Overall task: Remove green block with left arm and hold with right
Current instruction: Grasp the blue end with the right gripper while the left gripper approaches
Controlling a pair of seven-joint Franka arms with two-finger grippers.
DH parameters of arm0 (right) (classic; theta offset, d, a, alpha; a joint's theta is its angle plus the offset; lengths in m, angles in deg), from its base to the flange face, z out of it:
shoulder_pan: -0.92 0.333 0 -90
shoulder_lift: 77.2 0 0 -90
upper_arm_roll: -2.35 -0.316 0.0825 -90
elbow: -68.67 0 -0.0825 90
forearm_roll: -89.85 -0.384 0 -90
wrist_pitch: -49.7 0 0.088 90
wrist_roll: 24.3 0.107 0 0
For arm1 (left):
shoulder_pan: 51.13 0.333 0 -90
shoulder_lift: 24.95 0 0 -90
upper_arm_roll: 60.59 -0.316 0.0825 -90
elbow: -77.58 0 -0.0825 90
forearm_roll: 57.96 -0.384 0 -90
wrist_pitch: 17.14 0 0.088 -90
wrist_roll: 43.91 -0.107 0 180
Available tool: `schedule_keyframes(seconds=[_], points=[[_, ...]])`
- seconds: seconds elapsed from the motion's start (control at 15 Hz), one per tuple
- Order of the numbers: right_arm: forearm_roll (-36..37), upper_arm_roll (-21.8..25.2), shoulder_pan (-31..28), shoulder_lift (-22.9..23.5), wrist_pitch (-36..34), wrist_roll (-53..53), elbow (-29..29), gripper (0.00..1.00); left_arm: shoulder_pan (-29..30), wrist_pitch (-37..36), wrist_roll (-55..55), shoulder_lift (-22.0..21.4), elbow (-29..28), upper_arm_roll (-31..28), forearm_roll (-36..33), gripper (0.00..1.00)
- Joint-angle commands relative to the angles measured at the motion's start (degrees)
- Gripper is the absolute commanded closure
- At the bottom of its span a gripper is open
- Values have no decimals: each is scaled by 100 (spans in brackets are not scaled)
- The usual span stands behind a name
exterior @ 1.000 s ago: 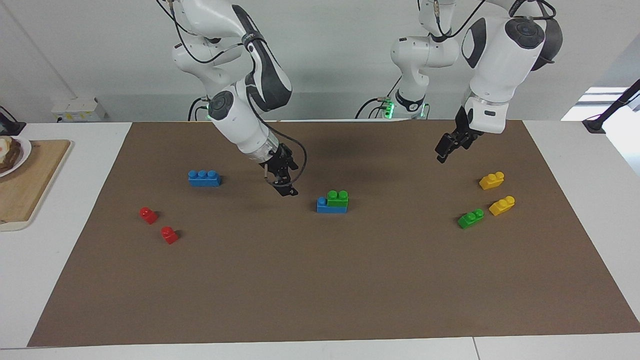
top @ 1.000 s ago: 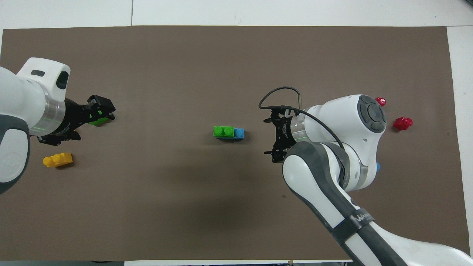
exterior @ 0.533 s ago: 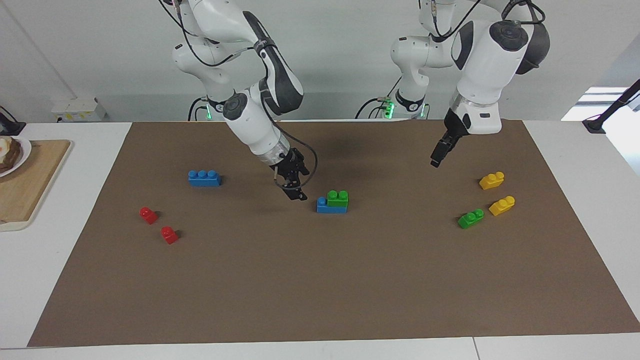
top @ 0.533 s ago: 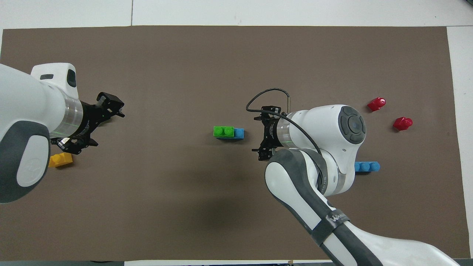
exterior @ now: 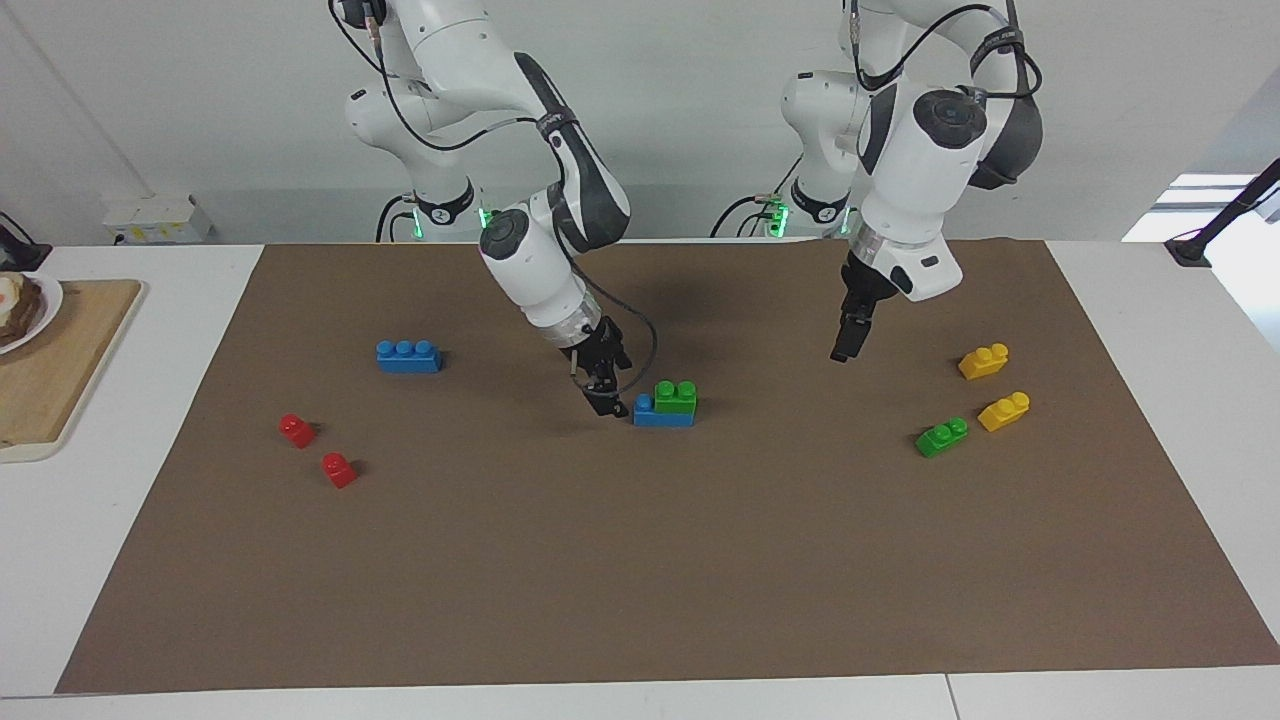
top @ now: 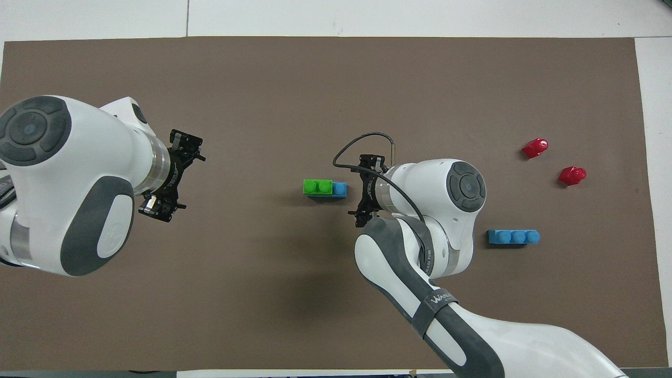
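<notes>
Here, the green block (exterior: pixel 676 396) (top: pixel 317 187) sits stacked on a blue brick (exterior: pixel 662 414) (top: pixel 339 189) mid-table, on the brown mat (exterior: pixel 640 560). My right gripper (exterior: pixel 606 402) (top: pixel 362 191) hangs low just beside that brick's end, toward the right arm's end of the table, jaws apart. My left gripper (exterior: pixel 843 345) (top: pixel 176 176) is up over bare mat; its jaws stand open.

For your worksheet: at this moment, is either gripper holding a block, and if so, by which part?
Nothing is held. The right gripper is low beside the blue block that carries the green block; the left gripper hangs over bare mat.
</notes>
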Motion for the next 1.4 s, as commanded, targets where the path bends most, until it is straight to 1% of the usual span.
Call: schedule_keyframes(seconds=[0.0,0.07,0.13,0.33,0.47,0.73,0.87,0.93,1.13,1.33], points=[[-125,16,27,272,227,10,220,1,-174,215,511,122,3,-78,87,0],[-125,16,36,316,271,1,229,1,-183,259,651,200,47,-78,96,0],[-125,16,44,351,315,1,229,1,-270,321,870,236,91,-78,96,0],[-134,16,167,395,465,18,247,1,-569,505,1503,517,240,-78,96,0],[-134,7,220,526,553,45,352,1,-605,567,1776,526,241,-78,96,0],[-266,16,299,589,588,36,370,1,-982,796,2663,579,249,-78,140,0],[-274,16,421,693,824,36,370,1,-1271,848,2954,946,424,-87,149,0],[-292,16,448,738,912,36,370,1,-1342,918,3164,1044,442,-87,140,0],[-292,16,440,808,948,36,405,1,-1405,1164,3657,1132,434,-78,140,0],[-301,16,431,843,957,27,396,5,-1510,1428,3974,1334,434,-87,140,0]])
